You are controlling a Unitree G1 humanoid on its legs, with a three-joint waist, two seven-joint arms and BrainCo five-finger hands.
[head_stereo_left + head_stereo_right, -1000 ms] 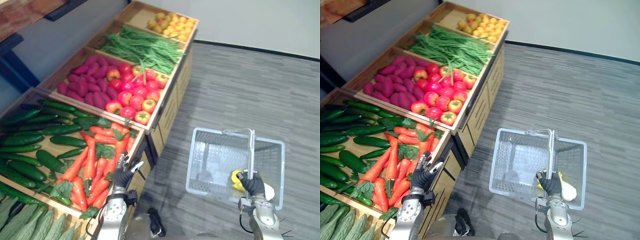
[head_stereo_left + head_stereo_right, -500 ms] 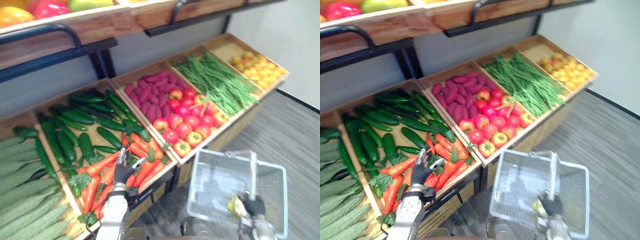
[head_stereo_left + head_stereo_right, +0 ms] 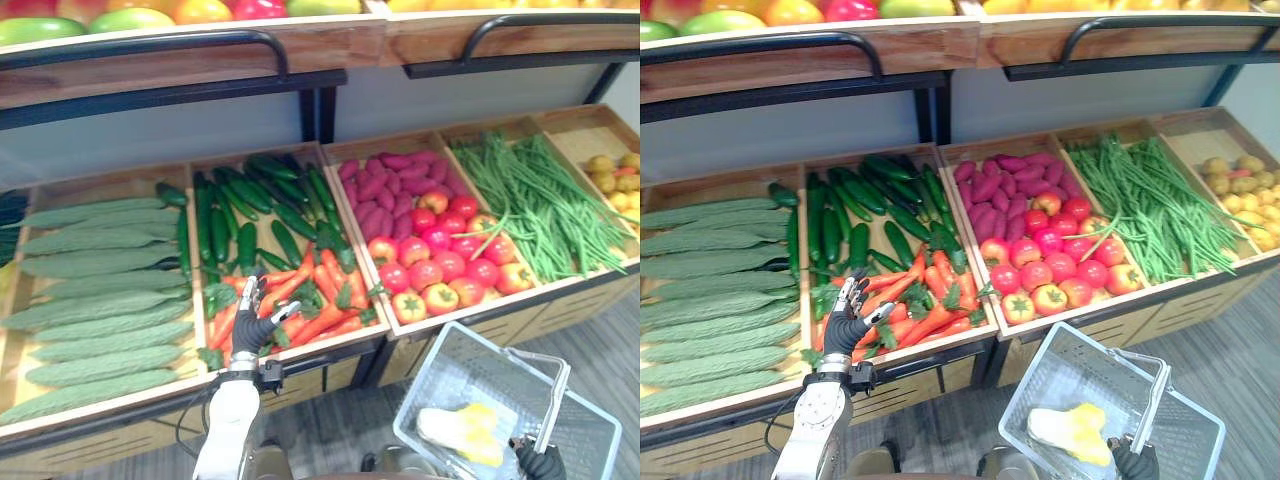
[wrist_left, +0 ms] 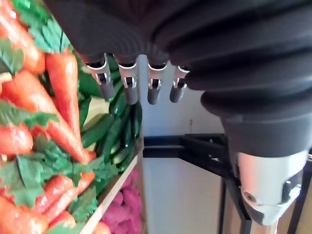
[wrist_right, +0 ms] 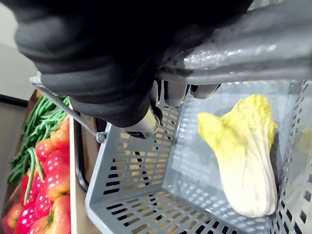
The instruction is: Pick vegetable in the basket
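A grey plastic basket hangs at the lower right in front of the shelf. My right hand is shut round its handle; in the right wrist view the fingers curl under that bar. A pale yellow-white napa cabbage lies on the basket's floor, also in the right wrist view. My left hand hovers open over the carrots in their wooden bin. Its straight fingers point across the carrots and hold nothing.
Sloping wooden bins hold long ridged gourds, cucumbers, purple sweet potatoes, tomatoes, green beans and yellow fruit. An upper shelf with a black rail overhangs them. Grey floor lies under the basket.
The camera has swung up and round to face the shelf squarely. My left hand stays over the carrots, and my right hand keeps hold of the basket handle.
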